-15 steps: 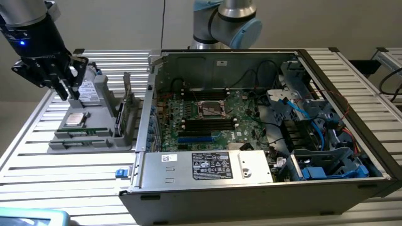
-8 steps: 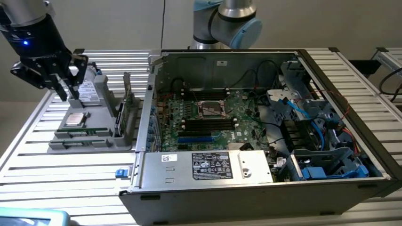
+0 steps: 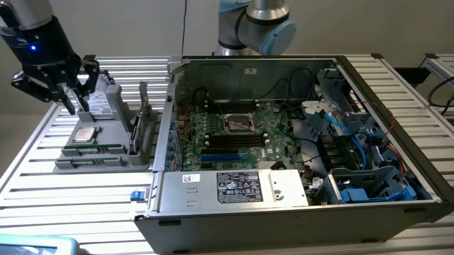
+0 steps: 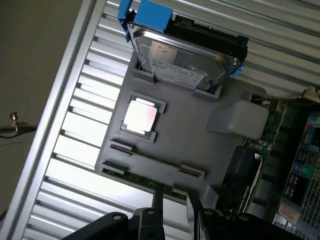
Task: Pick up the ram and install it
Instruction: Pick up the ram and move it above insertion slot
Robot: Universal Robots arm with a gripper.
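The ram (image 4: 142, 178) is a thin dark green stick lying on edge in the long slot of the grey parts tray (image 4: 195, 135). In the exterior view the ram (image 3: 95, 149) lies near the tray's front edge. My gripper (image 3: 78, 103) hangs above the front part of the tray (image 3: 106, 162), at the exterior view's left, its fingers apart with nothing between them. In the wrist view the gripper (image 4: 174, 202) has its two dark fingertips (image 4: 157, 199) just off the ram's slot and apart from the stick.
On the tray also lie a silver processor (image 4: 142, 116) and a hard drive (image 4: 185, 55) in a blue bracket; a green card (image 3: 145, 119) stands at its side. The open computer case (image 3: 234, 194) holds the motherboard (image 3: 234, 133) with black memory slots (image 3: 234, 141).
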